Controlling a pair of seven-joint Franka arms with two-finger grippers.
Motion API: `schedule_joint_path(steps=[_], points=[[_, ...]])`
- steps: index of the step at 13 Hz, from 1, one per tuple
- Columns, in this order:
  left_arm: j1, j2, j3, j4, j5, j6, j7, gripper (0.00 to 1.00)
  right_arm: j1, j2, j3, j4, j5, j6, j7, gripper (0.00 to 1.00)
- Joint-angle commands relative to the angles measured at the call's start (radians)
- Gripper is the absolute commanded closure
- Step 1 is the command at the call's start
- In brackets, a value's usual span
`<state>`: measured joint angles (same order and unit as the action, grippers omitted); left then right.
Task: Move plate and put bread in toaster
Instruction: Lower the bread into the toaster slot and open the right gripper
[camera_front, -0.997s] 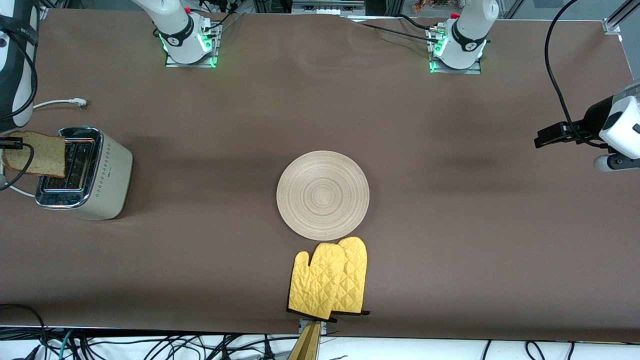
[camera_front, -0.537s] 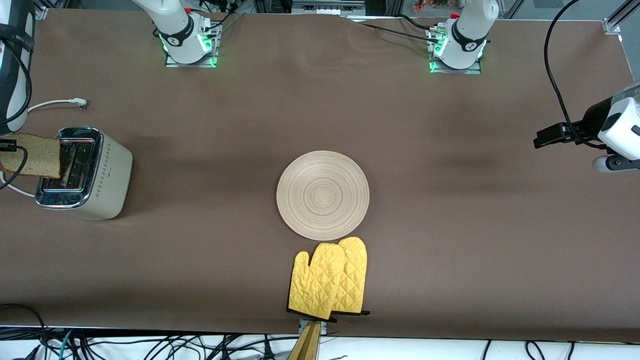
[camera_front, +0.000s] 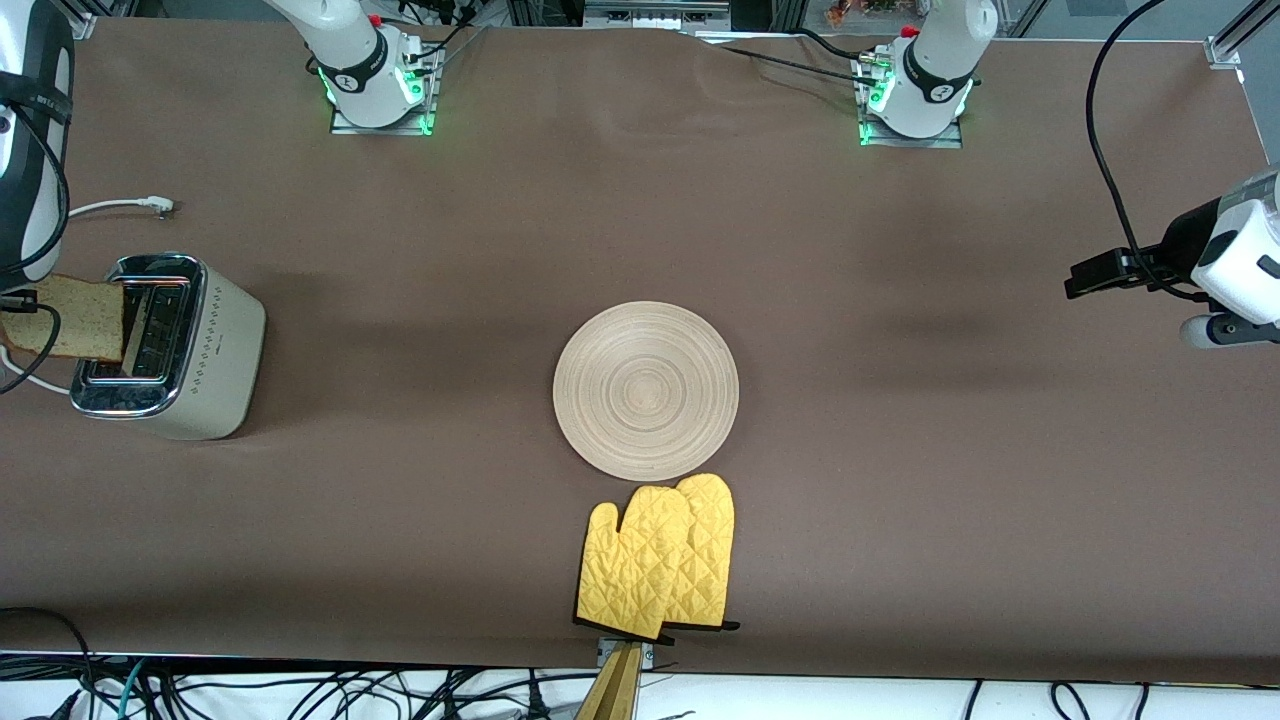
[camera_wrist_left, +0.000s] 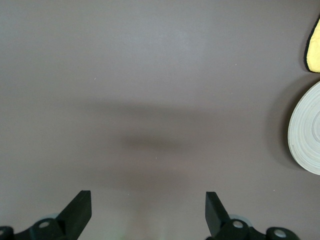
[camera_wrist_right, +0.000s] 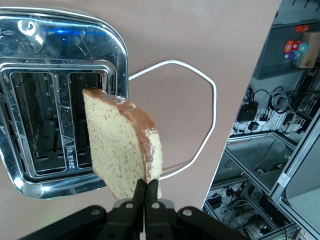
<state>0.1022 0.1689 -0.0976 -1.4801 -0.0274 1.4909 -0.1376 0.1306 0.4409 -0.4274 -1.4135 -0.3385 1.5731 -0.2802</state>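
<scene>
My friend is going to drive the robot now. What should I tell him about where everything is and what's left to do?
Right gripper: jaws shut on the bread, holding it upright over the edge of the toaster at the right arm's end of the table. The bread is not in a slot yet.
Left gripper: jaws open, holding nothing, waiting over bare table at the left arm's end.
The plate lies mid-table with nothing on it, and the yellow oven mitts lie just nearer the front camera.
Left to do: line the bread up with a slot, lower it in and let go.
</scene>
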Motion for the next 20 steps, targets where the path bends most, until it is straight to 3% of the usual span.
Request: schedule_joint_path(steps=[1,4,10,14,20], points=[[0.008,0.023,-0.020,0.043,0.004,-0.018,-0.008,0.00,-0.009,0.009,0.010,0.005,-0.007,0.015,0.003,1.00],[0.008,0.024,-0.039,0.043,0.070,-0.017,-0.008,0.00,-0.008,0.028,0.012,0.007,0.026,0.019,0.027,1.00],[0.007,-0.014,-0.036,0.035,0.083,-0.058,0.003,0.00,0.000,0.050,0.015,0.007,0.042,0.021,0.096,1.00],[-0.078,-0.045,0.061,0.018,0.081,-0.051,0.006,0.00,0.003,0.071,0.018,0.001,0.093,0.050,0.116,1.00],[-0.075,-0.045,0.055,0.014,0.078,-0.046,0.004,0.00,0.003,0.104,0.018,0.001,0.139,0.074,0.118,1.00]])
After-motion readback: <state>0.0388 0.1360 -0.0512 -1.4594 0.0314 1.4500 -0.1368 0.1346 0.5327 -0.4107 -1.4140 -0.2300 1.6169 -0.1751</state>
